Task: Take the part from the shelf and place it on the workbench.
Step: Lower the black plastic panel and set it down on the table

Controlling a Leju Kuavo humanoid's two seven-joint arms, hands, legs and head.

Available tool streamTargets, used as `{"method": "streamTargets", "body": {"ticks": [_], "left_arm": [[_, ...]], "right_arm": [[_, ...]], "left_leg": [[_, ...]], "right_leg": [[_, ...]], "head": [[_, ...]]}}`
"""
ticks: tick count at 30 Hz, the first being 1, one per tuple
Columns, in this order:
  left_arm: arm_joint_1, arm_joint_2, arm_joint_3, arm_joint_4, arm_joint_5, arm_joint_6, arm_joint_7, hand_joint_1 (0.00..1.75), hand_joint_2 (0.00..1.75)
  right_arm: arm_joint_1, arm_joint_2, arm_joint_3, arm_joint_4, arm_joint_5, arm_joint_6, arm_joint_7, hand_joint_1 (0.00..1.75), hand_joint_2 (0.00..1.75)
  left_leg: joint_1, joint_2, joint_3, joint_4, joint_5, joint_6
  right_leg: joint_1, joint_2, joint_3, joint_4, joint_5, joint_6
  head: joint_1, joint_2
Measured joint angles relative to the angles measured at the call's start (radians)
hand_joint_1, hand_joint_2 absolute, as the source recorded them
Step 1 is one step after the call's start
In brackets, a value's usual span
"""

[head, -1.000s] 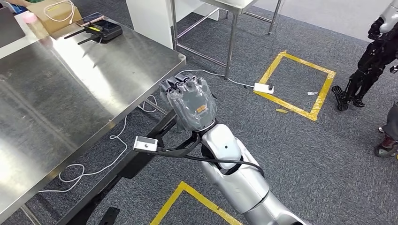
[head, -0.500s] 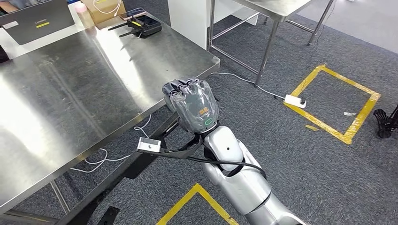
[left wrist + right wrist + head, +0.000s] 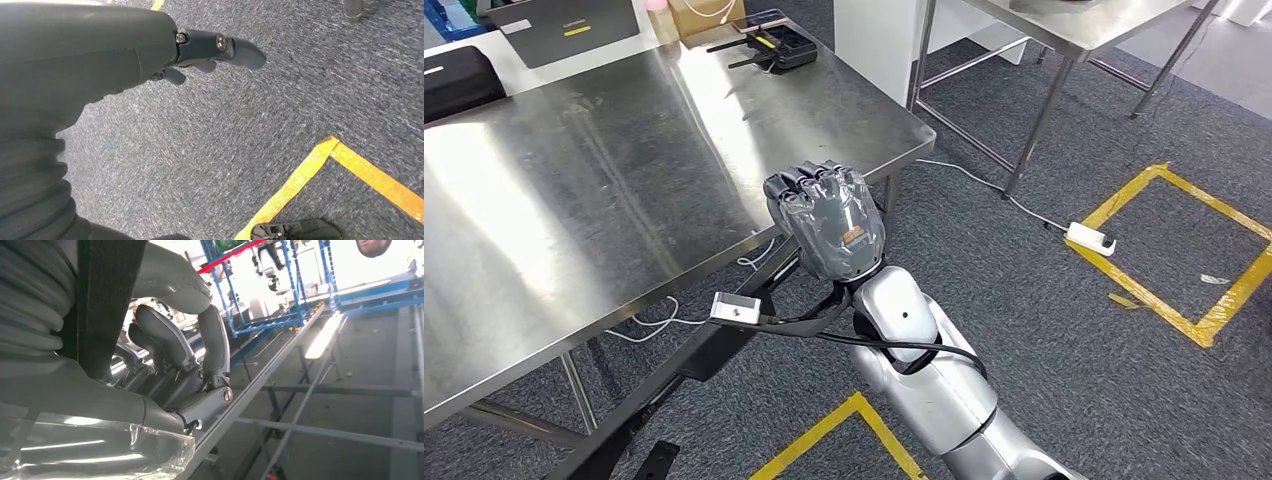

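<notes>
I see the right robot hand (image 3: 826, 222) raised beside the corner of the steel desk (image 3: 604, 190), its fingers curled into an empty fist, with clear plastic wrapped over the hand. The left robot hand (image 3: 210, 50) hangs over the carpet; it is open and empty. My concern: the slick wrapping could slip, or the robot hand could clip the desk edge when moving.

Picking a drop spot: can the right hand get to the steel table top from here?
Probably yes. The right hand is raised by the steel table at its near edge, with nothing between them; the black antenna box sits at the far end.
</notes>
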Motion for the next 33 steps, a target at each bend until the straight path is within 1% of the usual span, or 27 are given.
{"method": "streamTargets", "body": {"ticks": [2, 3, 4, 6, 7, 8, 9, 10, 11, 12, 13, 14, 15, 17, 19, 21, 22, 23, 24, 25, 26, 27, 28, 29, 30, 32, 33], "left_arm": [[0.0, 0.0, 0.0, 0.0, -0.001, 0.0, 0.0, 0.0, 1.75], [0.0, -0.001, 0.0, 0.0, -0.001, 0.001, 0.0, 0.0, 1.75], [-0.002, -0.001, 0.001, 0.0, -0.001, 0.001, 0.0, 0.0, 1.75], [-0.006, -0.001, 0.001, -0.001, -0.001, 0.002, 0.0, 0.0, 1.75], [-0.006, -0.001, 0.001, -0.001, -0.001, 0.001, 0.0, 0.0, 1.75], [-0.006, -0.001, 0.001, -0.001, -0.002, 0.0, 0.0, 0.0, 1.75], [-0.006, -0.001, 0.001, -0.001, -0.002, -0.002, 0.001, 0.0, 1.75], [-0.005, -0.001, 0.001, -0.001, -0.002, -0.002, 0.001, 0.0, 1.75], [-0.006, -0.001, 0.001, -0.001, -0.002, -0.003, 0.001, 0.0, 1.75], [-0.006, -0.001, 0.001, -0.002, -0.002, -0.003, 0.002, 0.0, 1.75], [-0.006, -0.001, 0.001, -0.002, -0.002, -0.002, 0.002, 0.0, 1.75], [-0.005, -0.001, 0.002, -0.002, -0.002, -0.002, 0.002, 0.0, 1.75], [-0.003, -0.001, 0.002, -0.003, -0.002, -0.002, 0.002, 0.0, 1.75], [0.001, 0.0, 0.002, -0.003, -0.002, -0.001, 0.002, 0.0, 1.75], [0.004, 0.0, 0.001, -0.003, -0.003, -0.001, 0.002, 0.0, 1.75], [0.002, -0.001, 0.001, -0.003, -0.004, 0.0, 0.002, 0.0, 1.75], [0.001, -0.001, 0.001, -0.003, -0.004, 0.0, 0.001, 0.0, 1.75], [0.001, -0.001, 0.001, -0.003, -0.004, -0.001, 0.001, 0.0, 1.75], [0.002, 0.0, 0.001, -0.003, -0.005, -0.001, 0.001, 0.0, 1.75], [0.002, 0.0, 0.001, -0.003, -0.005, -0.001, 0.001, 0.0, 1.75], [0.002, 0.0, 0.002, -0.004, -0.006, -0.001, 0.001, 0.0, 1.75], [0.001, 0.0, 0.002, -0.004, -0.007, -0.001, 0.001, 0.0, 1.75], [-0.001, 0.0, 0.002, -0.004, -0.007, -0.002, 0.001, 0.0, 1.75], [-0.002, 0.0, 0.001, -0.005, -0.008, -0.002, 0.001, 0.0, 1.75], [-0.004, 0.0, 0.001, -0.005, -0.008, -0.002, 0.001, 0.0, 1.75], [-0.003, 0.0, 0.001, -0.005, -0.01, -0.003, 0.002, 0.0, 1.75], [-0.003, 0.0, 0.002, -0.005, -0.01, -0.003, 0.002, 0.0, 1.75]], "right_arm": [[-0.002, 0.002, 0.0, 0.0, 0.001, 0.0, 0.0, 1.75, 1.75], [-0.004, 0.002, 0.0, 0.0, 0.001, 0.0, 0.0, 1.75, 1.75], [-0.005, 0.003, 0.0, 0.0, 0.001, 0.0, 0.0, 1.75, 1.75], [-0.004, -0.002, 0.0, 0.002, 0.002, 0.0, 0.0, 1.75, 1.75], [-0.001, -0.005, 0.001, 0.005, 0.003, 0.001, 0.0, 1.75, 1.75], [0.002, -0.007, 0.001, 0.008, 0.004, 0.002, 0.0, 1.75, 1.75], [0.004, -0.007, 0.002, 0.011, 0.004, 0.002, -0.001, 1.75, 1.75], [0.004, -0.006, 0.003, 0.014, 0.005, 0.003, -0.002, 1.75, 1.75], [0.004, -0.005, 0.004, 0.016, 0.005, 0.004, -0.003, 1.75, 1.75], [0.002, -0.003, 0.006, 0.018, 0.005, 0.004, -0.004, 1.75, 1.75], [0.001, -0.001, 0.007, 0.019, 0.005, 0.005, -0.004, 1.75, 1.75], [-0.001, 0.001, 0.008, 0.02, 0.005, 0.006, -0.004, 1.75, 1.75], [-0.002, 0.003, 0.009, 0.021, 0.005, 0.007, -0.004, 1.75, 1.75], [-0.005, 0.01, 0.01, 0.022, 0.005, 0.011, -0.004, 1.75, 1.75], [-0.009, 0.018, 0.01, 0.023, 0.005, 0.012, -0.004, 1.75, 1.75], [-0.012, 0.022, 0.01, 0.024, 0.005, 0.013, -0.004, 1.75, 1.75], [-0.012, 0.022, 0.01, 0.025, 0.005, 0.014, -0.004, 1.75, 1.75], [-0.012, 0.021, 0.01, 0.027, 0.005, 0.014, -0.004, 1.75, 1.75], [-0.012, 0.021, 0.01, 0.028, 0.005, 0.015, -0.004, 1.75, 1.75], [-0.012, 0.021, 0.011, 0.029, 0.005, 0.016, -0.004, 1.75, 1.75], [-0.012, 0.021, 0.011, 0.03, 0.005, 0.016, -0.004, 1.75, 1.75], [-0.012, 0.021, 0.011, 0.03, 0.005, 0.017, -0.004, 1.75, 1.75], [-0.014, 0.021, 0.011, 0.03, 0.005, 0.017, -0.004, 1.75, 1.75], [-0.015, 0.021, 0.011, 0.03, 0.005, 0.017, -0.003, 1.75, 1.75], [-0.016, 0.021, 0.011, 0.03, 0.004, 0.017, -0.003, 1.75, 1.75], [-0.017, 0.022, 0.011, 0.03, 0.004, 0.017, -0.003, 1.75, 1.75], [-0.018, 0.023, 0.011, 0.029, 0.004, 0.017, -0.003, 1.75, 1.75]], "left_leg": [[0.0, -0.02, 0.002, -0.007, 0.004, 0.012], [0.003, -0.03, 0.005, -0.011, 0.007, 0.019], [0.006, -0.04, 0.009, -0.016, 0.011, 0.026], [0.008, -0.062, 0.011, -0.018, 0.013, 0.033], [0.008, -0.075, 0.01, -0.017, 0.013, 0.034], [0.008, -0.089, 0.01, -0.017, 0.013, 0.034], [0.008, -0.102, 0.01, -0.017, 0.013, 0.034], [0.008, -0.117, 0.011, -0.016, 0.013, 0.033], [0.008, -0.13, 0.012, -0.016, 0.012, 0.032], [0.007, -0.142, 0.014, -0.015, 0.012, 0.03], [0.006, -0.153, 0.014, -0.014, 0.011, 0.027], [0.005, -0.16, 0.012, -0.013, 0.011, 0.022], [0.005, -0.166, 0.009, -0.013, 0.012, 0.017], [0.009, -0.173, 0.003, -0.012, 0.012, 0.006], [0.009, -0.138, -0.016, 0.026, -0.014, -0.004], [0.01, -0.085, -0.073, 0.143, -0.075, -0.013], [0.012, -0.072, -0.109, 0.213, -0.104, -0.018], [0.014, -0.067, -0.136, 0.264, -0.119, -0.021], [0.016, -0.064, -0.146, 0.279, -0.114, -0.023], [0.018, -0.059, -0.133, 0.251, -0.091, -0.024], [0.019, -0.048, -0.1, 0.187, -0.056, -0.024], [0.018, -0.026, -0.06, 0.111, -0.027, -0.022], [0.015, -0.01, -0.026, 0.048, -0.006, -0.019], [0.012, 0.0, -0.005, 0.009, 0.003, -0.015], [0.007, 0.001, 0.002, -0.005, 0.001, -0.01], [0.004, -0.021, 0.001, -0.007, 0.002, 0.004], [0.005, -0.03, 0.003, -0.01, 0.004, 0.01]], "right_leg": [[0.001, -0.007, 0.002, 0.003, -0.006, 0.01], [0.001, 0.006, -0.004, 0.019, -0.017, 0.013], [0.001, 0.026, -0.019, 0.056, -0.036, 0.012], [-0.004, 0.069, -0.082, 0.186, -0.091, 0.005], [-0.006, 0.078, -0.117, 0.252, -0.114, 0.004], [-0.007, 0.082, -0.141, 0.291, -0.123, 0.008], [-0.007, 0.084, -0.146, 0.291, -0.115, 0.015], [-0.008, 0.087, -0.128, 0.246, -0.09, 0.024], [-0.011, 0.095, -0.093, 0.168, -0.055, 0.033], [-0.013, 0.109, -0.06, 0.095, -0.024, 0.037], [-0.016, 0.121, -0.033, 0.036, 0.0, 0.037], [-0.016, 0.13, -0.018, 0.006, 0.012, 0.033], [-0.014, 0.131, -0.016, 0.002, 0.014, 0.026], [-0.016, 0.119, -0.013, -0.001, 0.019, 0.014], [-0.021, 0.105, -0.011, -0.005, 0.022, 0.0], [-0.021, 0.085, -0.008, -0.007, 0.02, -0.01], [-0.019, 0.073, -0.008, -0.007, 0.019, -0.013], [-0.018, 0.062, -0.008, -0.007, 0.018, -0.015], [-0.017, 0.051, -0.007, -0.007, 0.017, -0.016], [-0.017, 0.04, -0.006, -0.007, 0.015, -0.015], [-0.017, 0.031, -0.003, -0.006, 0.013, -0.014], [-0.015, 0.021, 0.0, -0.006, 0.01, -0.011], [-0.011, 0.012, 0.002, -0.006, 0.007, -0.006], [-0.007, 0.005, 0.004, -0.006, 0.003, -0.001], [-0.003, -0.003, 0.006, -0.007, 0.001, 0.004], [0.0, -0.015, 0.01, -0.009, -0.003, 0.014], [-0.001, -0.004, 0.009, -0.002, -0.009, 0.019]], "head": [[0.0, 0.0], [0.001, 0.0], [0.002, 0.0], [0.006, 0.0], [0.008, 0.0], [0.008, 0.0], [0.008, 0.0], [0.008, 0.0], [0.008, 0.0], [0.008, 0.0], [0.007, 0.0], [0.007, 0.0], [0.006, 0.0], [0.006, 0.0], [0.002, 0.0], [-0.004, 0.0], [-0.005, 0.0], [-0.005, 0.0], [-0.005, 0.0], [-0.005, 0.0], [-0.005, 0.0], [-0.005, 0.0], [-0.005, 0.0], [-0.004, 0.0], [-0.002, 0.0], [-0.001, 0.0], [0.0, 0.0]]}}
